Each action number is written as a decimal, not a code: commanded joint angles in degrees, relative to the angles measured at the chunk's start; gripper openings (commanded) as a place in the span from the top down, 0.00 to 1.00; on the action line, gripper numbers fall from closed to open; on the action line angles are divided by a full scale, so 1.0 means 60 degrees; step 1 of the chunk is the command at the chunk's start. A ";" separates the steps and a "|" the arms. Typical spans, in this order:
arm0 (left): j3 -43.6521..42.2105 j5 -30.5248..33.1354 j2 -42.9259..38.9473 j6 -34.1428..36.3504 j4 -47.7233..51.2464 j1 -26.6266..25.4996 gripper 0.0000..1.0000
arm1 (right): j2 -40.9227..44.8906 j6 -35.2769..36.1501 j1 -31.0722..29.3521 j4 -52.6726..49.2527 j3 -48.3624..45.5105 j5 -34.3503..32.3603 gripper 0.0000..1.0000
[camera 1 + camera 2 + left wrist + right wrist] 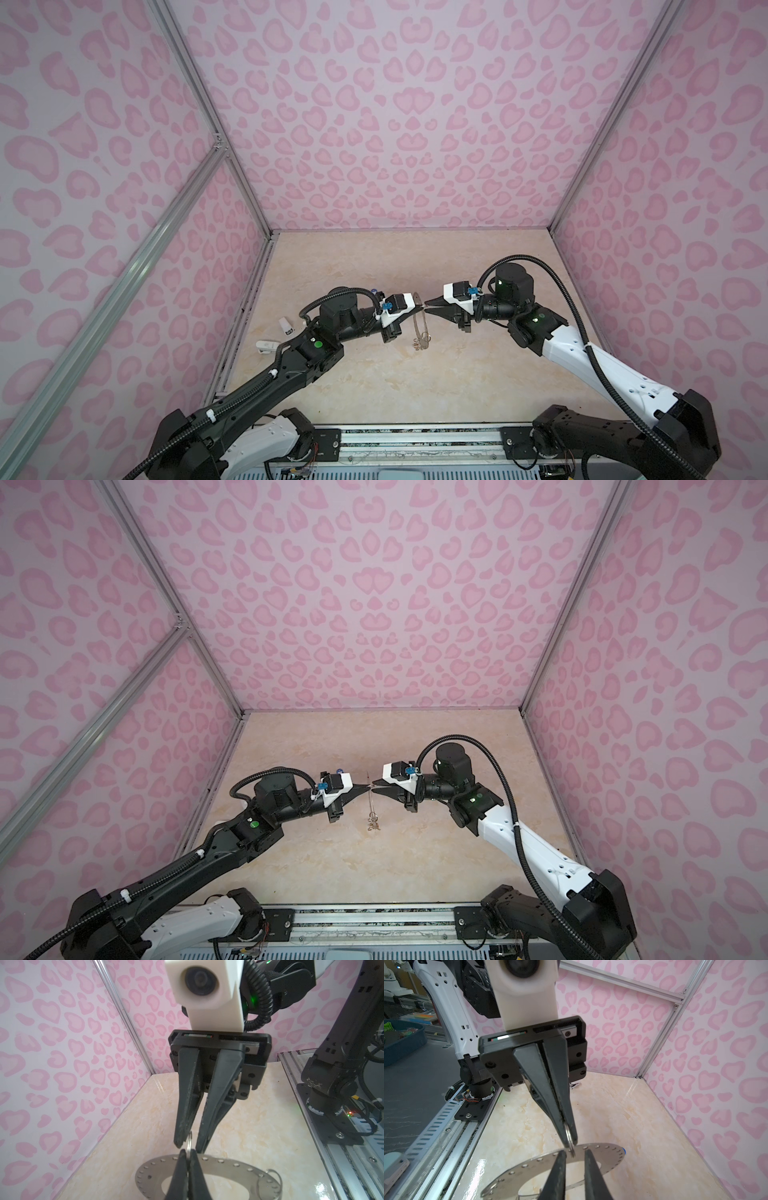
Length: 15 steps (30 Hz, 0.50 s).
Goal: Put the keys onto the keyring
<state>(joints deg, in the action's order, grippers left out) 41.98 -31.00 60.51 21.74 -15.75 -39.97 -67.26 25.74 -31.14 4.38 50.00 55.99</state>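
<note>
1. The left gripper (569,1141) is pinched tight on a small silver split ring (189,1141).
2. The right gripper (189,1145) meets it tip to tip, its jaws a narrow gap apart on either side of that split ring. I cannot tell whether they touch it.
3. The large flat grey metal keyring disc (602,1154), with holes round its rim, stands nearly on edge between the arms. Its upper rim is at the fingertips.
4. Thin wire clips (419,345) hang at its lower rim, well above the beige marble-look tabletop (374,386).
</note>
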 commanded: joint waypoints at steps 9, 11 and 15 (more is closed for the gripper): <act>0.0090 -0.0018 0.0165 0.0069 -0.0203 -0.0001 0.96 | -0.0036 0.0175 0.0018 -0.0199 0.0104 0.0150 0.86; 0.0108 -0.0085 0.0176 0.0082 -0.0188 0.0000 0.96 | -0.0053 0.0165 0.0033 -0.0217 0.0105 0.0153 0.89; 0.0174 -0.0154 0.0245 0.0097 -0.0119 0.0000 0.96 | -0.0149 0.0393 0.0040 -0.0664 0.0278 0.0095 0.95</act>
<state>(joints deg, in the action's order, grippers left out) 42.04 -30.87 61.73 21.78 -15.70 -39.97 -67.75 27.00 -30.94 2.13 51.05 55.96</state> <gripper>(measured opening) 0.050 0.060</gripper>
